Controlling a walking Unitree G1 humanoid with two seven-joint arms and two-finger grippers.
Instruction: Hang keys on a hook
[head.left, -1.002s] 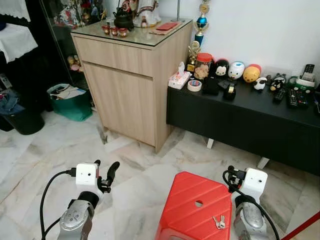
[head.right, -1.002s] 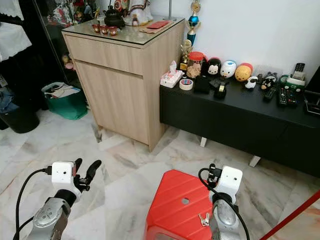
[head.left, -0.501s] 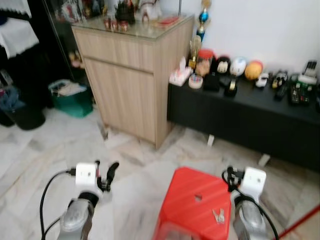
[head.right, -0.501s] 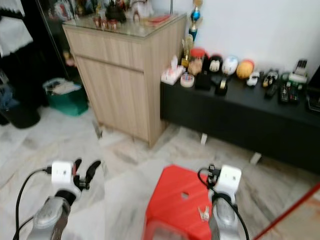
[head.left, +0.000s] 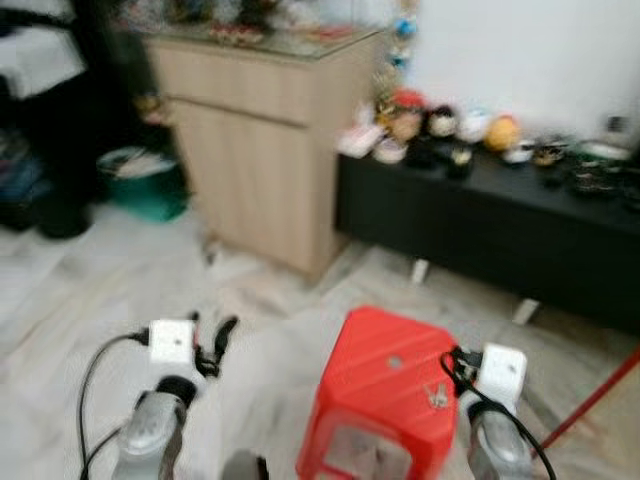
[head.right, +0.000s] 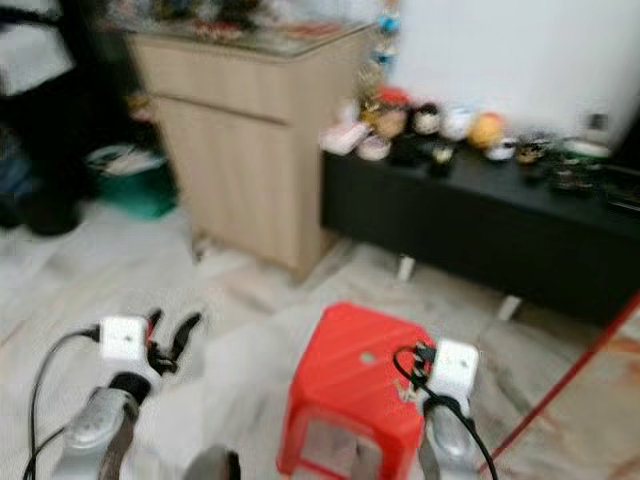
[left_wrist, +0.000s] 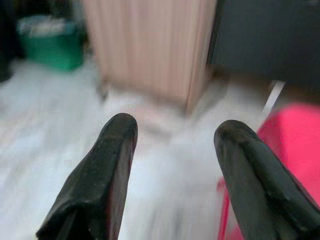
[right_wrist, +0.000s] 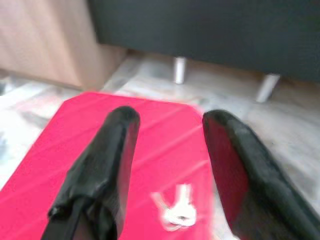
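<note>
Our right pincer (right_wrist: 167, 165) hangs with its two black fingers (right_wrist: 102, 165) spread apart, gripping nothing, just over the near right part of a red stool (head.left: 385, 385). The keys (right_wrist: 175, 210) lie flat on the stool's top, below the gap between those fingers and not touching either one. In the head views we see the same keys (head.left: 436, 394) close to the stool's right edge, beside our right wrist's white camera box (head.left: 500, 370).

Our left pincer (left_wrist: 172, 165) is likewise spread and empty, held over the pale marble floor (head.left: 80, 290) to the left of the stool, well apart from the keys.

Farther off, a light wooden cabinet (head.left: 265, 150) stands at the far left centre, with small items on its top too blurred to name. To its right a low black counter (head.left: 500, 225) runs along the white wall (head.left: 530, 55), carrying a row of small toys and figures (head.left: 455, 125) that we cannot make out sharply. A green bin (head.left: 145, 180) sits on the floor at the far left of the cabinet. The head views are smeared throughout.
</note>
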